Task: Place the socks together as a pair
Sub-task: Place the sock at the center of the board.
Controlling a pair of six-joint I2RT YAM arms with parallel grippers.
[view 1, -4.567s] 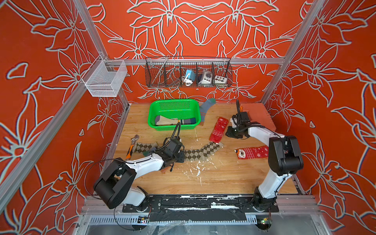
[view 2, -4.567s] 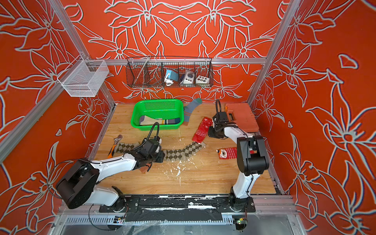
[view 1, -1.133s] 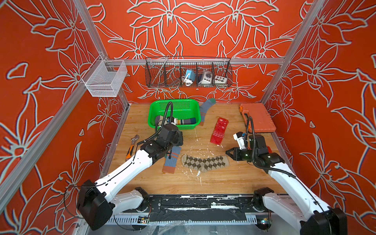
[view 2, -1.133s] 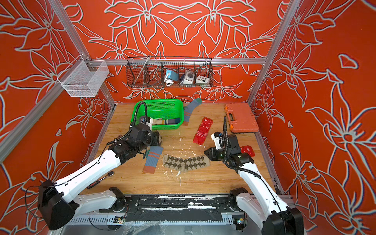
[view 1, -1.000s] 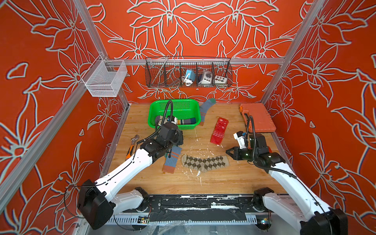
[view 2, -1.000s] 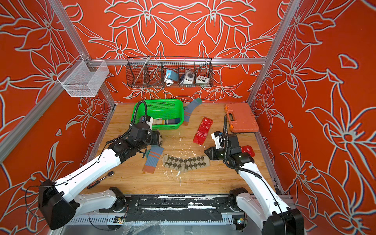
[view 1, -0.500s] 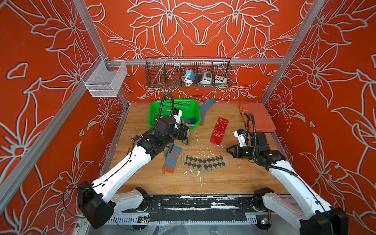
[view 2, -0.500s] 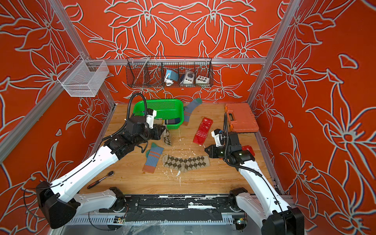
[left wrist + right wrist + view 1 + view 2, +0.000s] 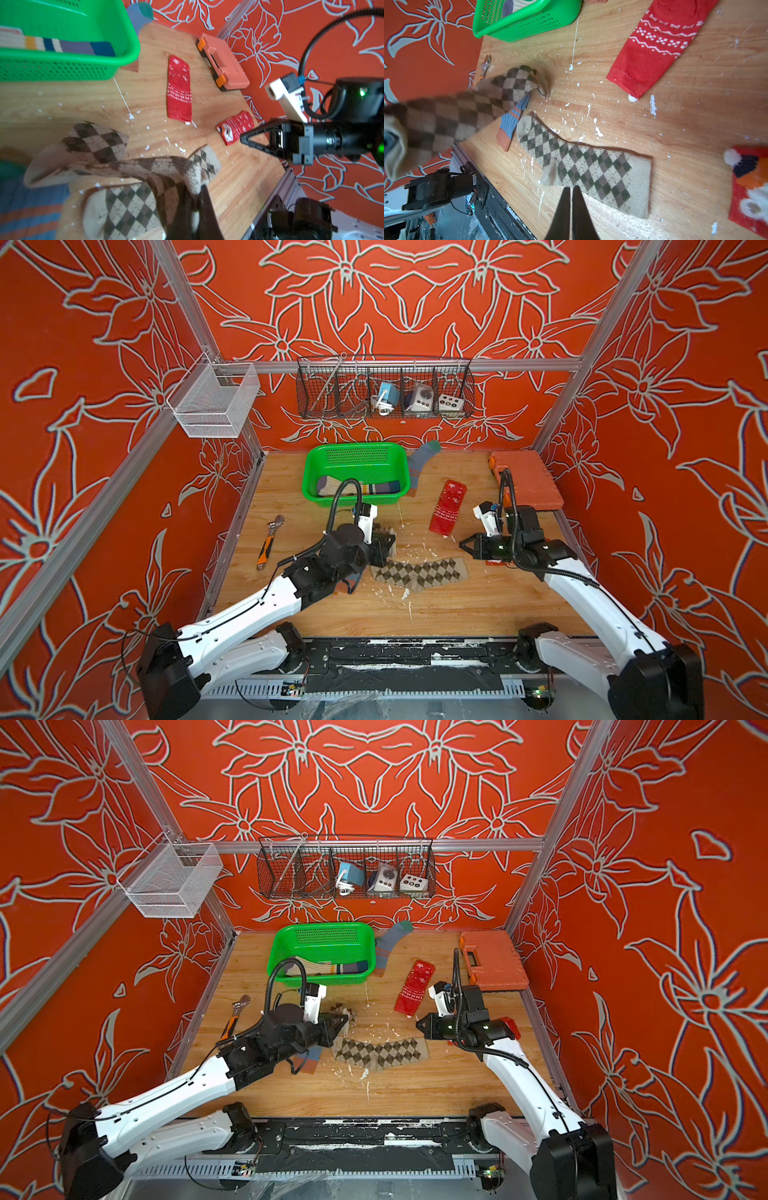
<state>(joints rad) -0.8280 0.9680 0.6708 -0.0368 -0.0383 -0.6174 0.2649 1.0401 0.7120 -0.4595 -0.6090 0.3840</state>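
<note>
Two argyle socks, one pair, not yet together.

Item 1: held argyle sock (image 9: 99,143), pinched in my left hand (image 9: 193,199), which is clamped tight on it. It shows long and blurred in the right wrist view. In both top views that hand hides nearly all of it.

Item 2: flat argyle sock (image 9: 419,572), lying on the bench (image 9: 457,605). Its toe is just beside my left hand and its cuff is near my right hand (image 9: 463,545). That hand hovers with fingers pressed together, holding nothing.

Item 3: red sock (image 9: 235,129), plain from the left wrist, mostly under my right arm from above.
</note>
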